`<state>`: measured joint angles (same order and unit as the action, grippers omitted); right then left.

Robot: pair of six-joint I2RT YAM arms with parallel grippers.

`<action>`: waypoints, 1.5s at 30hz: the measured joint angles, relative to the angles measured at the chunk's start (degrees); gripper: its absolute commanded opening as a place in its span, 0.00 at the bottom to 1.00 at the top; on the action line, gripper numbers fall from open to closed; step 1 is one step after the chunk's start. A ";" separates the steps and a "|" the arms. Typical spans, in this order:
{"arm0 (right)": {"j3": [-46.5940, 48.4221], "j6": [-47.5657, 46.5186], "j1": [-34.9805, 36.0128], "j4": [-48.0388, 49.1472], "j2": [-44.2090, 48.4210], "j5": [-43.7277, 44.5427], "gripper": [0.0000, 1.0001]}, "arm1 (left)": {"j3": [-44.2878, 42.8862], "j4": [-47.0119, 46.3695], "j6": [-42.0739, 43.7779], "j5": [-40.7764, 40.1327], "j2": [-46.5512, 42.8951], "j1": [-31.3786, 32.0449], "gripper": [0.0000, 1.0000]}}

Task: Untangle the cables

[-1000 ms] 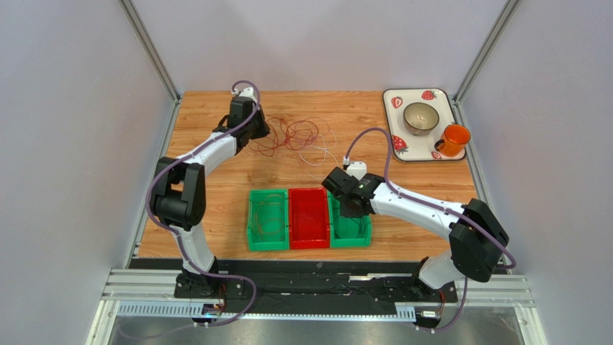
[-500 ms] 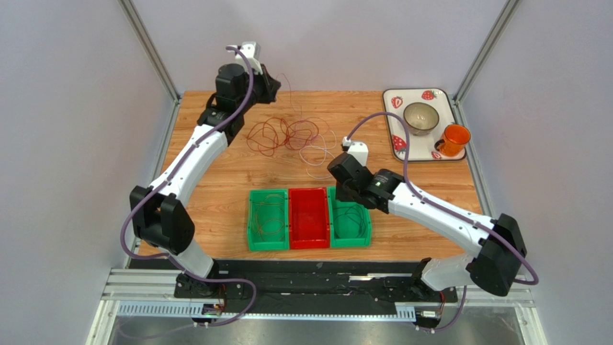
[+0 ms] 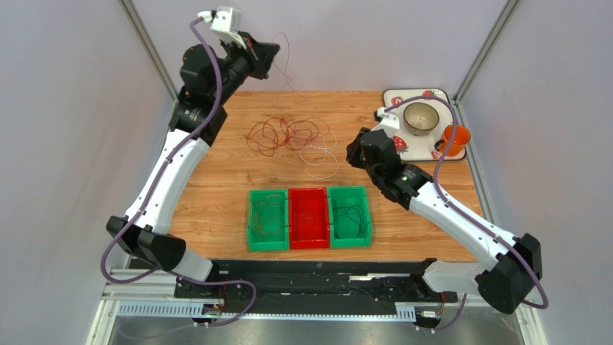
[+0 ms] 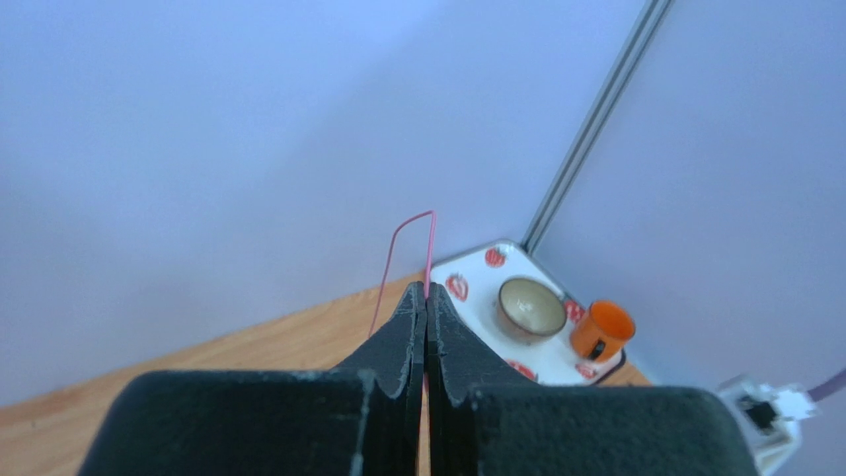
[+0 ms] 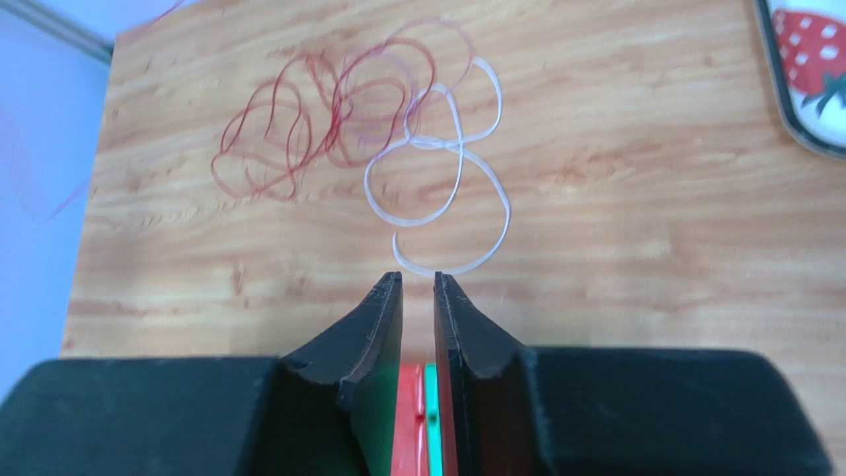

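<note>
- Top external view: the tangle of cables (image 3: 284, 134), hair-thin red and brown loops, lies on the wood-grain counter (image 3: 216, 187) beyond the red bin (image 3: 309, 218). Limp white loops (image 3: 321, 154) lie on the tangle's side nearer that bin.
- Raised high, beyond the bin and to its left, the left gripper (image 3: 268, 54) is pinched tight on one thin red strand (image 4: 412, 243) that arches above its tips.
- Just beyond the bin's right, the right gripper (image 5: 418, 283) stands narrowly parted, with nothing between its smooth black fingers.
- Green bins (image 3: 251, 223) flank the red bin, each holding a wire coil (image 3: 350, 215).
</note>
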<state>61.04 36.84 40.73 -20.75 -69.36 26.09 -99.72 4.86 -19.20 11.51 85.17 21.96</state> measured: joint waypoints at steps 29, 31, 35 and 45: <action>-2.82 -5.64 -16.55 30.84 -24.74 -4.52 0.22 | 11.10 10.64 -3.56 -4.79 -19.08 10.71 0.00; -2.75 -5.60 -16.76 30.75 -24.94 -4.31 0.22 | 12.76 11.43 -3.93 -4.98 -20.24 11.26 0.00; -2.67 -5.38 -17.22 30.18 -25.18 -3.52 0.22 | 15.82 12.57 -5.11 -5.86 -23.67 12.57 0.00; -2.69 -3.61 -19.15 30.14 -25.18 -3.39 0.21 | 21.81 13.60 -7.96 -6.69 -30.10 15.37 0.00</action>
<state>58.35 33.23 21.58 9.39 -94.54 22.70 -77.91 18.46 -27.16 4.82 55.07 37.32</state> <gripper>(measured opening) 0.217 0.008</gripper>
